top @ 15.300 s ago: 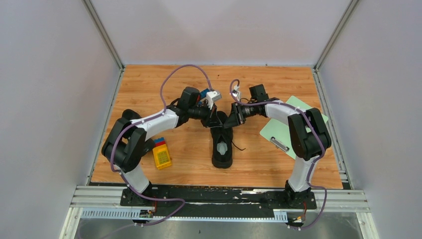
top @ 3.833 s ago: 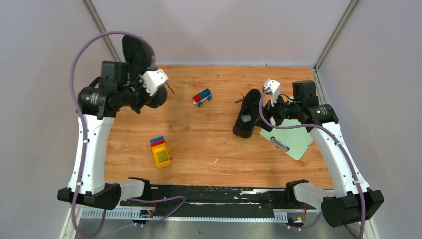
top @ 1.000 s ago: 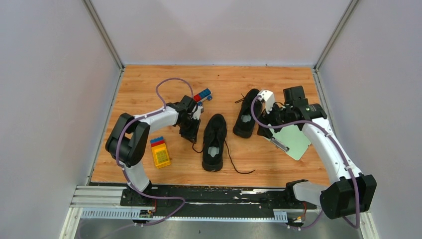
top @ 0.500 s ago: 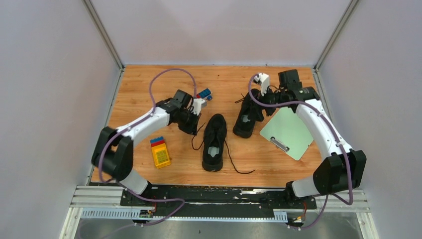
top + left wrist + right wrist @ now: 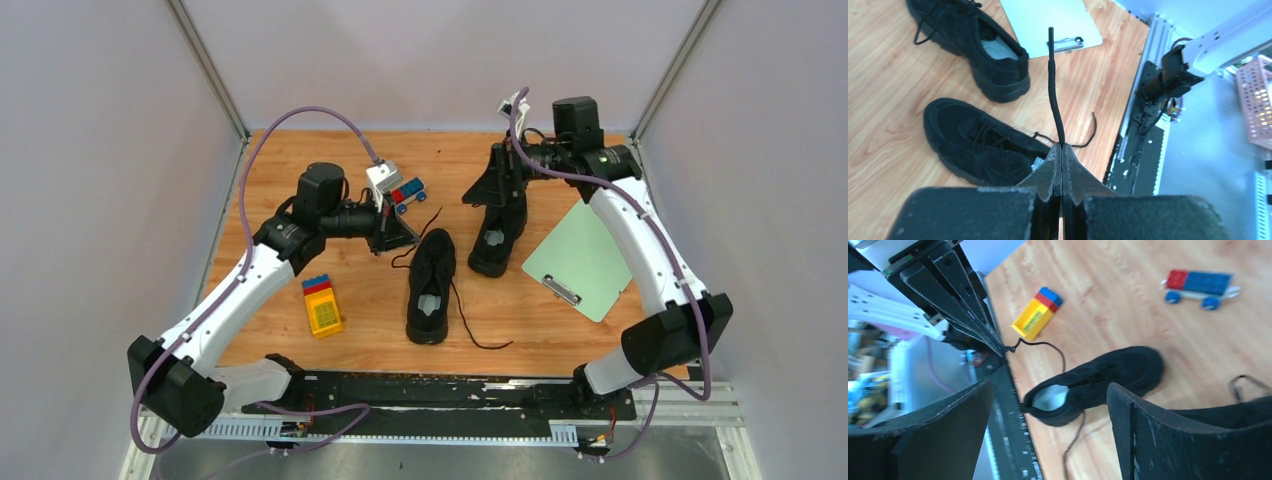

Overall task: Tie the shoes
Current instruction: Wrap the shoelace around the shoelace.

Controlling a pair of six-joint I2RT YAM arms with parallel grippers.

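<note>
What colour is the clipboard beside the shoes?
The flat clipboard is pale mint green, clearest in the top external view.

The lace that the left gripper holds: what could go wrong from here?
1. The left gripper is shut on the lace of the near shoe, and nothing holds that shoe down; a pull may drag it instead of tightening.
2. The lace is thin and pinched only at the fingertips, so it may slip out.
3. The right gripper, open near the far shoe, is far from the loose second lace end.
</note>
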